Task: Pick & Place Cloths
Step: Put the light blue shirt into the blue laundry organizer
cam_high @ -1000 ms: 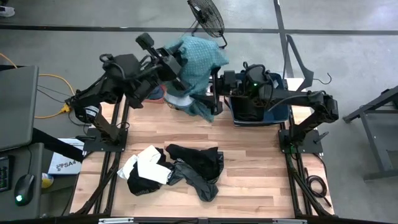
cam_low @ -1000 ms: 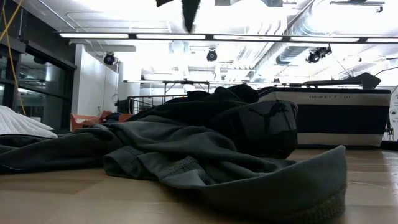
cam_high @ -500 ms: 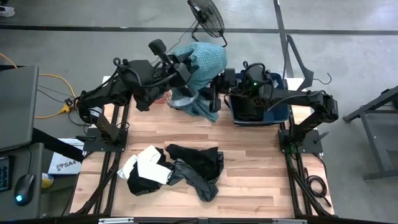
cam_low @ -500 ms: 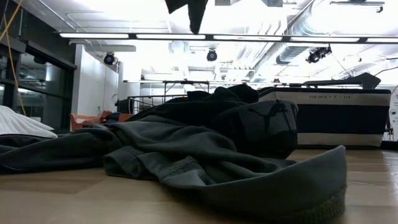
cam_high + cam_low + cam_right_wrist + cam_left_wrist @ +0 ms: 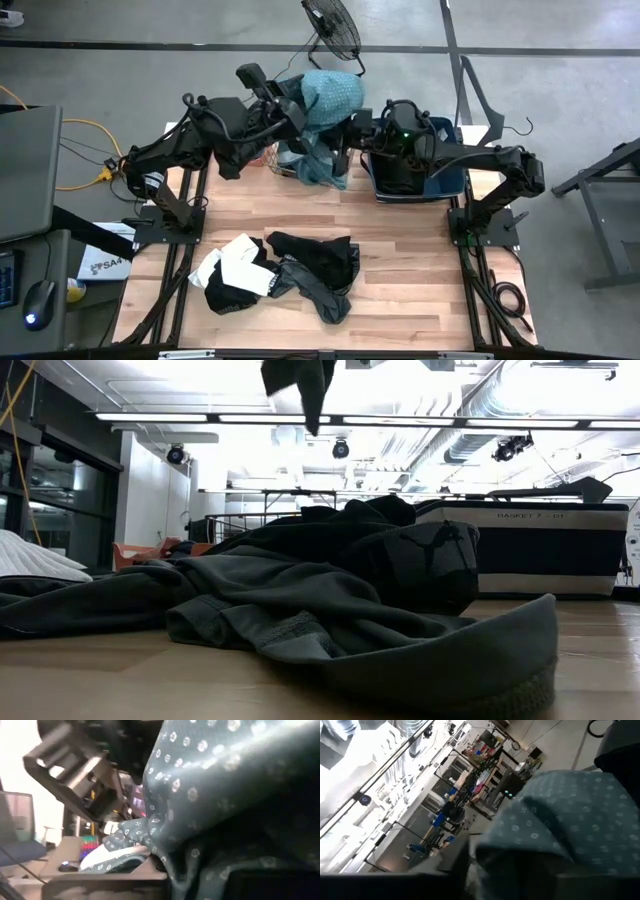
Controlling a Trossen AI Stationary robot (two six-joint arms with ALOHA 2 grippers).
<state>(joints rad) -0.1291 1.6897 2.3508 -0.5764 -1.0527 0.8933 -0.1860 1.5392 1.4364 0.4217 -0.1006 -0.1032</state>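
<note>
The large teal cloth is bunched up in the air at the table's far middle. Its top is draped over the end of my left gripper, and its lower end dangles clear of the table. My right gripper is at the cloth's right side, shut on it. The spotted teal fabric fills most of the right wrist view and the right half of the left wrist view. Black cloths and a white-and-black one lie heaped on the near part of the table. My right gripper comes at the teal cloth's right side about level, from the table's right. The fabric hides the place of contact, so I cannot tell which edge or how many layers it has. The cloth hangs slack below, clear of the table.
The dark blue bin stands at the far right under my right arm. The coral tub peeks out at the far left below the hanging cloth. A floor fan stands beyond the far edge. Bare wood lies between the heap and the bins.
My left gripper has gone a little toward the table's right and near edge with the teal cloth. The cloth has gathered from a broad spread into a narrower bunch, and its lower end hangs lower now. My right arm has edged toward the table's far edge.
</note>
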